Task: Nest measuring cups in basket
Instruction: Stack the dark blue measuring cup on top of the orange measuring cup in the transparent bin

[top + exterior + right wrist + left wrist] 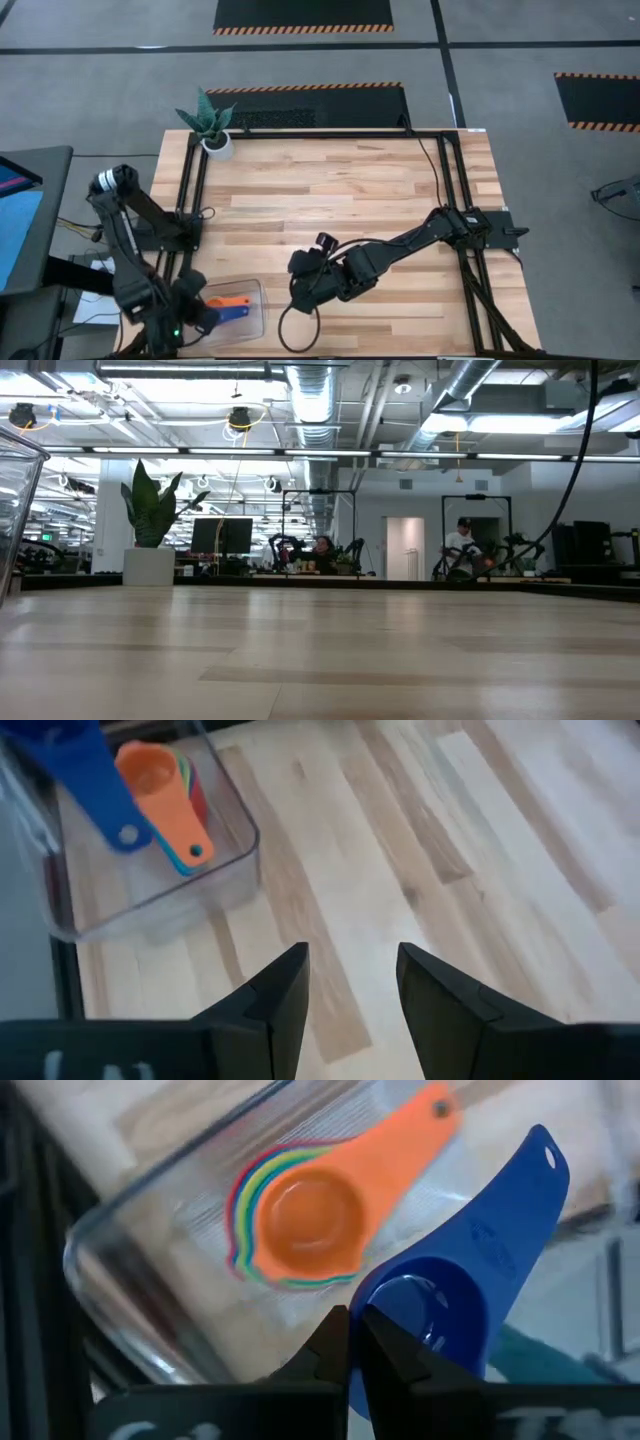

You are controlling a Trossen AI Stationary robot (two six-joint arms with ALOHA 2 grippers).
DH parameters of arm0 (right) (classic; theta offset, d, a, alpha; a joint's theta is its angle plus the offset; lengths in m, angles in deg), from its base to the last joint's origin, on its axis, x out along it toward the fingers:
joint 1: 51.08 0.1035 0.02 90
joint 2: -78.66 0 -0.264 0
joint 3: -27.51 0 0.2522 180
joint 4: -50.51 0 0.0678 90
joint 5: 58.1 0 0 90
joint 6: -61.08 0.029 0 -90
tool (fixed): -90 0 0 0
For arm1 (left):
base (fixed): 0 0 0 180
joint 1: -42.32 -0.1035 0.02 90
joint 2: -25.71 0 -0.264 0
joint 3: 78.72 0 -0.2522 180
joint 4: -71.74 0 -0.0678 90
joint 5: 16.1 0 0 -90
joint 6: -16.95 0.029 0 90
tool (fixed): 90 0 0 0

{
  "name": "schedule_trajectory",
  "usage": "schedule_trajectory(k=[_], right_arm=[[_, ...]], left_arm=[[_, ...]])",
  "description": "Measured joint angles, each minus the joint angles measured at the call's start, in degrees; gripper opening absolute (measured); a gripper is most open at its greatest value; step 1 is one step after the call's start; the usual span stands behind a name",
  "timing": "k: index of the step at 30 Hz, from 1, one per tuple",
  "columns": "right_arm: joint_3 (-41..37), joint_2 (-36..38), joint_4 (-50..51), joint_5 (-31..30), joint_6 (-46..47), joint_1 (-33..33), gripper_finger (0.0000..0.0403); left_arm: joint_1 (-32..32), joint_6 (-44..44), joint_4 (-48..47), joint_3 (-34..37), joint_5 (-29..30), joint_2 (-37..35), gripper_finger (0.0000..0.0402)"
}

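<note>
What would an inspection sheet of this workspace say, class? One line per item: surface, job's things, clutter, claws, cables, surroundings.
Surface: wooden table, bare across its middle.
Job's things: clear basket at the near left corner holds a nested stack of cups, orange one on top; a blue cup is pinched at its rim above the basket.
Clutter: potted plant at the far left corner.
Claws: left claw shut on the blue cup; right claw open, empty, over bare wood beside the basket.
Cables: black loop under the right arm.
Surroundings: two people at far workstations.
</note>
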Motion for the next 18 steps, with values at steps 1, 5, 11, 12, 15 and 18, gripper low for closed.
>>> schedule_trajectory(k=[1, 5, 11, 12, 15, 18], right_arm=[[0.0, 0.0, 0.0, 0.0, -1.6, 0.0, 0.0177], [0.0, 0.0, 0.1, 0.0, -6.8, 0.6, 0.0177], [0.0, 0.0, 0.4, 0.8, -8.9, 1.0, 0.0177], [0.0, 0.0, 0.5, 1.3, -8.9, 1.2, 0.0177], [0.0, 0.0, 0.9, 3.1, -8.9, 1.2, 0.0177], [0.0, 0.0, 1.2, 3.4, -8.9, 1.3, 0.0177]], left_arm=[[0.9, -1.7, 0.0, 0.0, -0.4, 0.9, 0.0], [0.0, -2.3, 0.9, 0.1, -3.3, 5.4, 0.0], [-4.6, -0.9, 0.6, 0.1, -1.5, 8.7, 0.0], [-4.8, -0.4, 0.5, 0.1, -1.2, 8.7, 0.0], [-5.0, 0.2, -0.5, 0.1, -1.9, 8.2, 0.0], [-4.1, 0.0, -1.5, 0.0, -3.0, 8.1, 0.0]])
